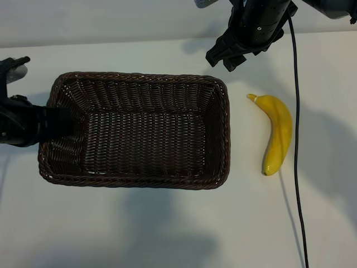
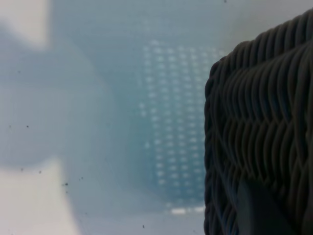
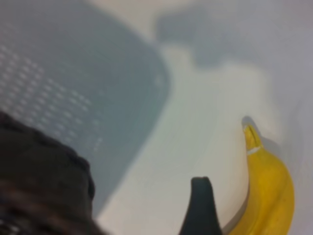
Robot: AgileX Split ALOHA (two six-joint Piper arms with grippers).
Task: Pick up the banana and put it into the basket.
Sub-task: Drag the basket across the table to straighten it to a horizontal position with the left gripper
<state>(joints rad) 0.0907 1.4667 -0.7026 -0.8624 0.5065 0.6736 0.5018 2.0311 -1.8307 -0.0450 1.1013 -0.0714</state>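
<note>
The dark brown wicker basket (image 1: 139, 173) is held up left of centre above the white table. The yellow banana (image 1: 278, 134) lies on the table to its right, clear of the basket, with its stem tip pointing to the far side. My right gripper (image 1: 222, 60) hangs open above the table near the basket's far right corner, apart from the banana. In the right wrist view one of its fingers (image 3: 200, 205) shows beside the banana (image 3: 271, 196). My left gripper (image 1: 58, 121) is shut on the basket's left wall (image 2: 259, 122). One dark finger (image 2: 259, 210) lies against the weave.
A black cable (image 1: 295, 139) runs from the right arm down across the table just right of the banana. Bare white table (image 1: 167, 229) lies in front of the basket.
</note>
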